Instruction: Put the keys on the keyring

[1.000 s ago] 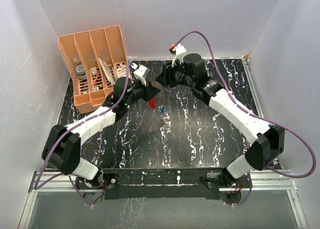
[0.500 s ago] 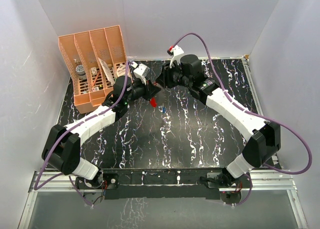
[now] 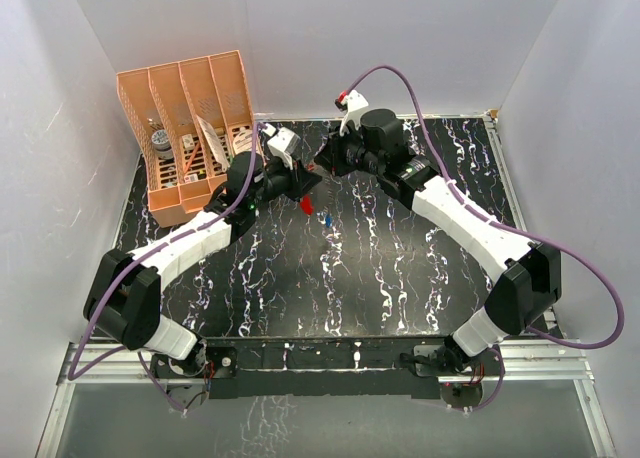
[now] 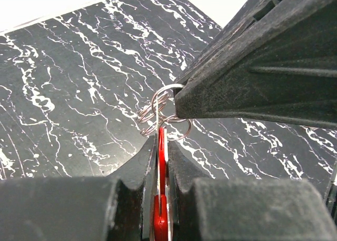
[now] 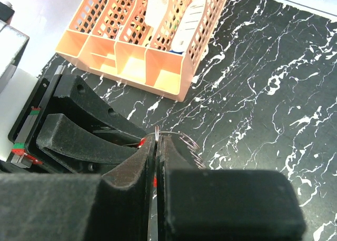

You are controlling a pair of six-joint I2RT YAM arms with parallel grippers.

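Danger now, I think, is a slip: the left claw (image 4: 160,144) is closed on the red keyring (image 4: 160,159) above the far middle of the table (image 3: 400,278), the right claw (image 5: 158,142) pinches only a thin wire ring (image 4: 167,85) just beside it, so pulling apart could free the wire.

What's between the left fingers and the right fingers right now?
Only thin silver wire rings. In the left wrist view they stick out from the red keyring clamped by the fingers of the left gripper; the right gripper pinches one loop.
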